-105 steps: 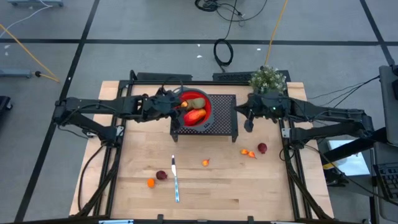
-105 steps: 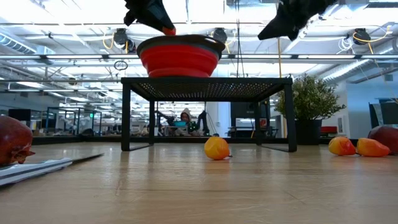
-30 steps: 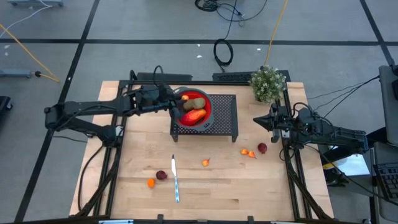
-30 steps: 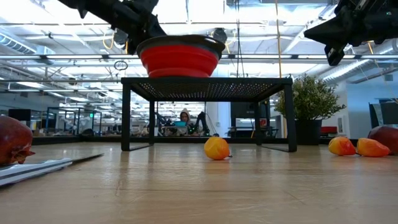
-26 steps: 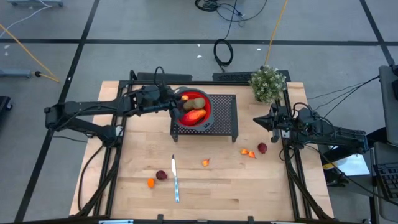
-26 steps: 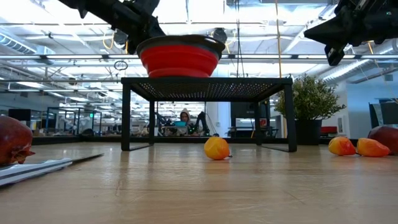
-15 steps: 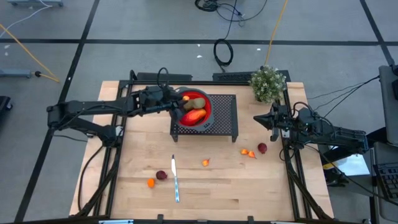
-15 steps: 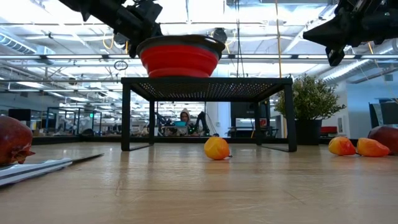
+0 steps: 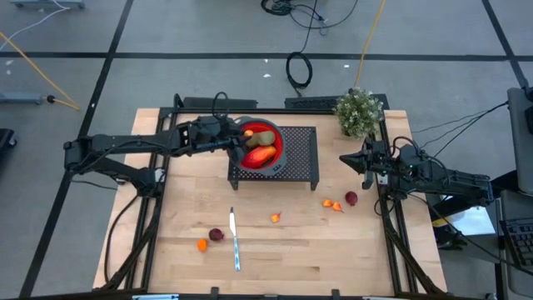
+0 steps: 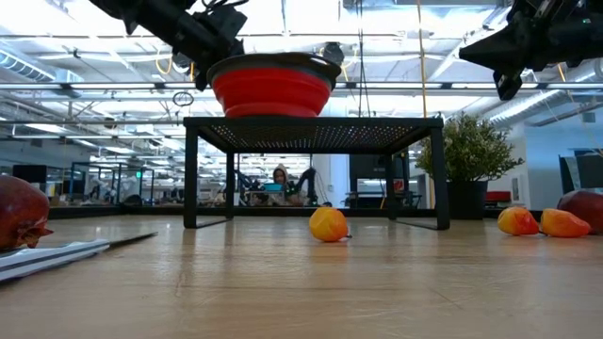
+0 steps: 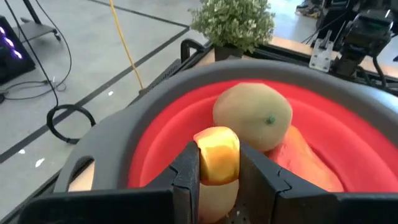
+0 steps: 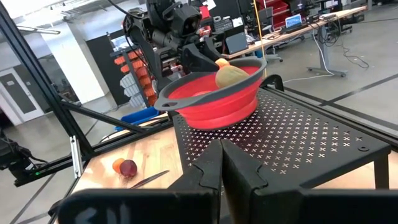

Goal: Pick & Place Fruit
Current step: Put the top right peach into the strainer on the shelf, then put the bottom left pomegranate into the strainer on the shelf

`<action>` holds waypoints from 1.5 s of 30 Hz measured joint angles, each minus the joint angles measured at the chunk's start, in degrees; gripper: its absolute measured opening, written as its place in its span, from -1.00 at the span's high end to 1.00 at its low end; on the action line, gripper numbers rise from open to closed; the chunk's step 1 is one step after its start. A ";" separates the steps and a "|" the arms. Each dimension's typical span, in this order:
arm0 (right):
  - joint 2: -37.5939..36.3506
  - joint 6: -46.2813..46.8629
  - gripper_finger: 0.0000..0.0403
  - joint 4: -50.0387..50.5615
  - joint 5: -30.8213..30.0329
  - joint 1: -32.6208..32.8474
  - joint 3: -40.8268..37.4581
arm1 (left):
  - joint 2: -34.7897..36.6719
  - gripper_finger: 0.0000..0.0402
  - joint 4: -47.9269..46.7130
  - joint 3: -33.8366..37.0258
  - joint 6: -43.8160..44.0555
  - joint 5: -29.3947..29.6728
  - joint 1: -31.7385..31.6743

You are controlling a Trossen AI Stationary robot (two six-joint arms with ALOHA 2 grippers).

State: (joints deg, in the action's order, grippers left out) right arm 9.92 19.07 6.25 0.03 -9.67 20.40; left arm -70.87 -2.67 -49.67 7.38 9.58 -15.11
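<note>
A red bowl with a grey rim (image 9: pixel 268 133) stands on a black perforated stand (image 9: pixel 301 160) at the table's far middle. Inside the bowl lie a brown-green fruit (image 11: pixel 252 115) and a red-orange oval fruit (image 11: pixel 306 158). My left gripper (image 11: pixel 217 163) reaches over the bowl's left rim (image 11: pixel 155 87), shut on a small yellow-orange fruit (image 11: pixel 217 149). My right gripper (image 9: pixel 342 160) waits shut above the table's right side, touching nothing. More small fruits lie on the table: orange ones (image 9: pixel 275 217) (image 9: pixel 331 204) (image 9: pixel 201 244) and dark red ones (image 9: pixel 351 198) (image 9: pixel 216 235). My left gripper pinches the small yellow-orange fruit by its two sides (image 11: pixel 204 163) between its two fingers (image 11: pixel 186 171). The fingers come from the table's left, slanting a little downward. The fruit is lifted clear, just inside the bowl's rim and above the bowl's inside.
A silver knife (image 9: pixel 235 242) lies on the near part of the table beside the dark red fruit. A potted plant (image 9: pixel 358 108) stands at the far right corner. Open wood lies between the stand and the near edge.
My left gripper, still shut on the small fruit, has edged a little toward the bowl and slightly down, and now reaches over the left rim. The right arm has drawn back toward the table's right edge.
</note>
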 joint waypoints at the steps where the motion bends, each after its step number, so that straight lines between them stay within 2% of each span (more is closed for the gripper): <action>1: 0.01 0.00 1.00 0.00 0.00 0.00 0.00 | 0.00 0.61 -0.35 0.00 0.01 0.02 0.00; 12: 0.01 0.00 1.00 -0.01 0.00 0.00 0.00 | 0.00 0.56 -1.89 0.00 -0.18 0.12 0.02; 28: 0.00 0.00 1.00 -0.03 0.02 0.00 0.02 | 0.37 0.03 -1.25 -0.29 -0.32 1.45 0.02; 32: 0.00 0.00 1.00 -0.85 0.02 0.00 0.05 | 2.60 -0.03 -1.97 -2.87 -1.85 1.01 0.02; 37: -0.01 0.00 1.00 -1.57 0.02 0.00 0.09 | 6.95 -0.04 -8.22 -6.11 -0.39 0.50 1.12; 45: -0.01 -0.19 1.00 -1.50 0.04 0.00 0.09 | 15.78 -0.04 -18.41 -7.98 11.62 0.43 5.92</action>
State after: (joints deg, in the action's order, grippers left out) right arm 9.92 18.88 4.75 0.08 -9.67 20.49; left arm -55.09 -21.08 -57.65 19.00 10.02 -9.19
